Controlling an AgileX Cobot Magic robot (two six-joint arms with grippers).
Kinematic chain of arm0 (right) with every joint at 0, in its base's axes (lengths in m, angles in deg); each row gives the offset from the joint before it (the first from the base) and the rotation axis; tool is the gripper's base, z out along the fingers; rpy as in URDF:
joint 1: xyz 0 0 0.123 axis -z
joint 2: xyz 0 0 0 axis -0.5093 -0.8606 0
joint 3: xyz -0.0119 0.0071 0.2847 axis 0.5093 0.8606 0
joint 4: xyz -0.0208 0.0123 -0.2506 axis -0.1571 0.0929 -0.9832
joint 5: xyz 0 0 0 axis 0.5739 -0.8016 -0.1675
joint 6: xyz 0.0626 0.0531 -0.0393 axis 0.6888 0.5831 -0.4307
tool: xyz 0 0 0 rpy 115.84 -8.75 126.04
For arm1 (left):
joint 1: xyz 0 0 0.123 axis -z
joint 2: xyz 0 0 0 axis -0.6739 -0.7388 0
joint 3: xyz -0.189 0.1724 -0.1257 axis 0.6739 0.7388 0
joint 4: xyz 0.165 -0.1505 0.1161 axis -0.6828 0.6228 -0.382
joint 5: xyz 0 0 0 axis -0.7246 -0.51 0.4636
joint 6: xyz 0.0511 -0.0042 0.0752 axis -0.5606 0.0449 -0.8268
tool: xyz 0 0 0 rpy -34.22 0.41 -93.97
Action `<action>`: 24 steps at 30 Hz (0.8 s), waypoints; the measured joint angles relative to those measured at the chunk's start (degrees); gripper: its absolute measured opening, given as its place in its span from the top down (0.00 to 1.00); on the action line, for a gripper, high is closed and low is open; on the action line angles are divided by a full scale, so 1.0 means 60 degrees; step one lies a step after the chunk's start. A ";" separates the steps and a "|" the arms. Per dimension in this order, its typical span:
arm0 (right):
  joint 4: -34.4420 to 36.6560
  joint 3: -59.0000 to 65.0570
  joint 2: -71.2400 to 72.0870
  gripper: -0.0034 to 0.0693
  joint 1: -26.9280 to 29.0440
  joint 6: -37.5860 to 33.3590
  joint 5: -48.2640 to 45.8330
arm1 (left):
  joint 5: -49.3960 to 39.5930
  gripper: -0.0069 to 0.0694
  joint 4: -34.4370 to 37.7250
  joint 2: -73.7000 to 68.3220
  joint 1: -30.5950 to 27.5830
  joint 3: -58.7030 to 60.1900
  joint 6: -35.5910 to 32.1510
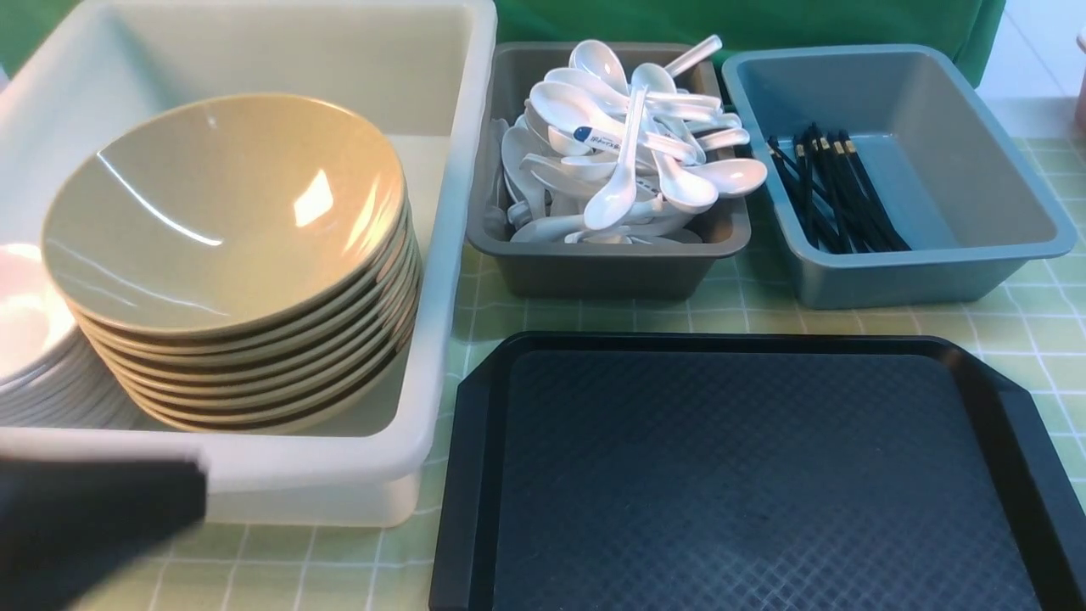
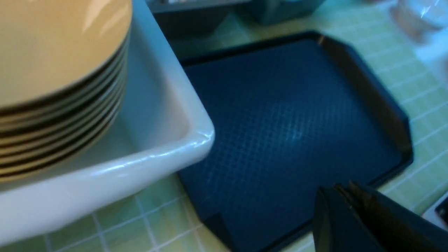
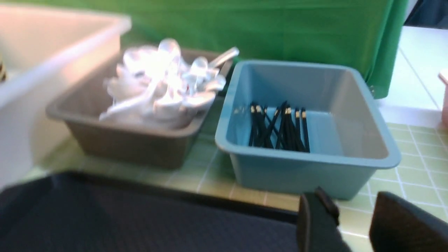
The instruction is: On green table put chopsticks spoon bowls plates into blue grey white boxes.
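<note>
In the front view, a stack of glossy tan ceramic bowls (image 1: 229, 263) is sitting inside the large translucent white plastic box (image 1: 441, 280) on the robot's left, with a stack of white plates (image 1: 34, 339) just beside it in the same box. A heap of white ceramic soup spoons (image 1: 624, 144) is filling the grey plastic box (image 1: 594, 267), and a bundle of black chopsticks (image 1: 836, 191) is lying in the blue plastic box (image 1: 933, 280). The textured black plastic tray (image 1: 764, 475) is lying bare on the green checked tablecloth (image 1: 1052, 322). A blurred dark part of the left arm (image 1: 93, 526) is showing at the lower left corner.

In the left wrist view, the left gripper (image 2: 344, 196) is hanging at the white box's near rim, its fingers pressed together on nothing.

In the right wrist view, the right gripper (image 3: 353, 213) is hovering well back from the blue box, its fingers (image 3: 315, 220) standing partly spread and gripping nothing.
</note>
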State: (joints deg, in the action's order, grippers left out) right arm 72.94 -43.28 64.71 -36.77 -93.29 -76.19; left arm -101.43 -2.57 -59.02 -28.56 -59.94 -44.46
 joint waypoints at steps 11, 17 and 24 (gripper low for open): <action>0.0010 0.0021 0.0052 0.63 0.0000 0.0193 -0.0455 | 0.3612 0.91 0.0266 0.4240 0.0046 0.2891 0.0454; 0.0010 0.0021 0.0052 0.63 0.0000 0.0193 -0.0463 | 0.4269 0.91 0.0266 0.4324 0.0046 0.3735 0.0454; 0.0018 0.0021 0.0052 0.63 0.0000 0.0193 -0.0463 | 0.4331 0.91 0.0241 0.4324 0.0046 0.4704 0.0444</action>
State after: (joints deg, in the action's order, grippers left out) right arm 73.05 -43.16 65.02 -36.77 -92.13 -78.96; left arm -75.44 -1.12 -33.08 -28.29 -31.72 -41.80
